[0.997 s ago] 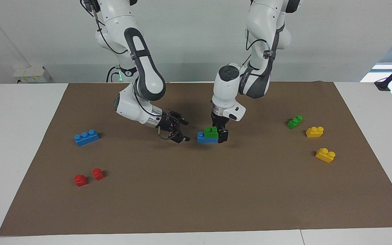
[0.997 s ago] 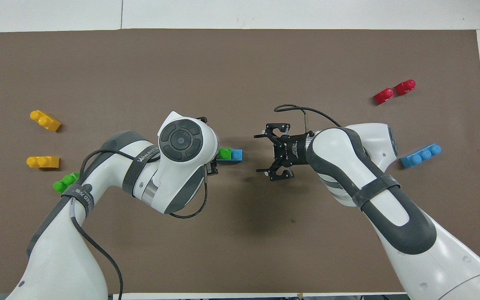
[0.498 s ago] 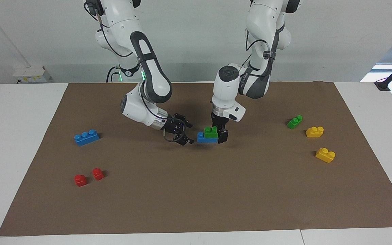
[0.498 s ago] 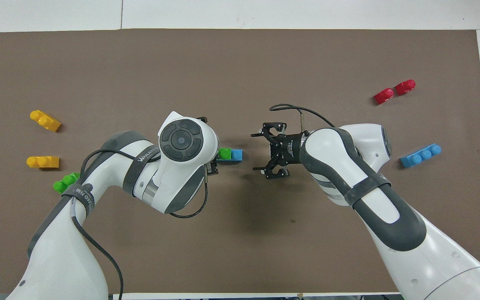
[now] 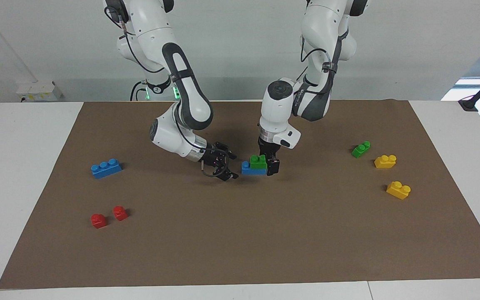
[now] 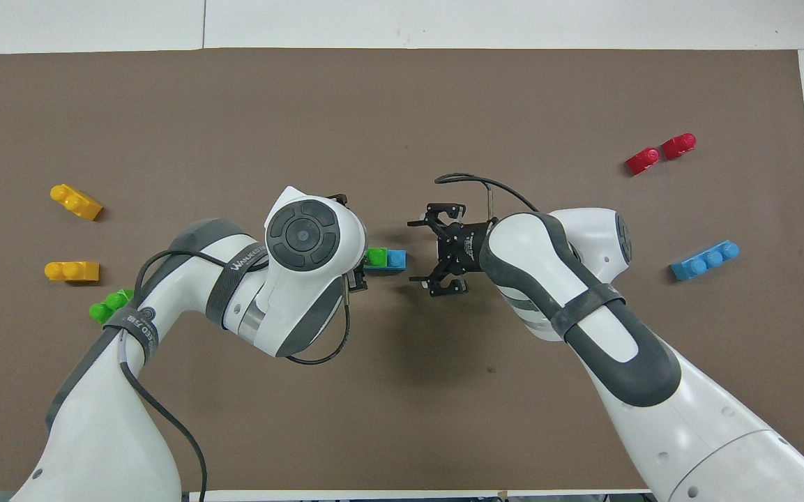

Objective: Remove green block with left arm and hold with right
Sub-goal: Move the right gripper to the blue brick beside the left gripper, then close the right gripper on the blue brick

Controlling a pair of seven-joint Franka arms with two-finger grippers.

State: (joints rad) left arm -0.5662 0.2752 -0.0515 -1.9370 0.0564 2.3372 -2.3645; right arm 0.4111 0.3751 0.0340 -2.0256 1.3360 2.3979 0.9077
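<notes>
At the middle of the mat, the green block (image 5: 258, 161) (image 6: 376, 257) sits stacked on a short blue brick (image 5: 247, 169) (image 6: 396, 259). My left gripper (image 5: 271, 165) points straight down and hovers open above the mat by the block on the side toward the left arm's end. In the overhead view its wrist hides the fingertips. My right gripper (image 5: 232, 166) (image 6: 415, 252) slants down just above the mat and is open. Its fingertips are a short gap from the blue brick's free end and hold nothing.
A slimmer green brick (image 5: 361, 148) and two yellow bricks (image 5: 385, 161) (image 5: 398, 189) lie toward the left arm's end. A longer blue brick (image 5: 106, 168) and two small red bricks (image 5: 98, 220) (image 5: 120, 213) lie toward the right arm's end. All rest on the brown mat (image 5: 240, 233).
My right gripper has slid closer to the blue brick, staying open. The left gripper and the stacked bricks have not moved.
</notes>
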